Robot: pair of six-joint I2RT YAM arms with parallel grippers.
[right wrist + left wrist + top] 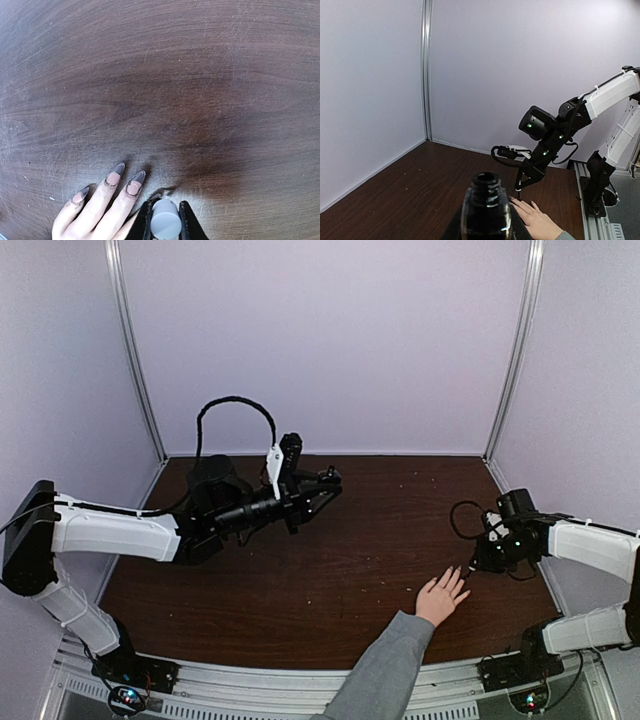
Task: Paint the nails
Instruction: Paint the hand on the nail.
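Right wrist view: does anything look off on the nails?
Yes. The three nails in clear view look patchy: dark polish sits at the tips and along the edges, while the centres show pink.

The nails (118, 172) lie just ahead of my right gripper (165, 220) and to its left, on a light-skinned hand (441, 597) spread palm down on the dark wooden table (330, 570). From my wrist I can see three of them clearly. They are long, pointed and almond-shaped, each pale pink in the middle with dark grey along the rim and tip, patchy rather than even. The nearest one sits close beside my gripper's finger on that side, apart from it. The other two fan out further left, the last one lowest and mostly grey.
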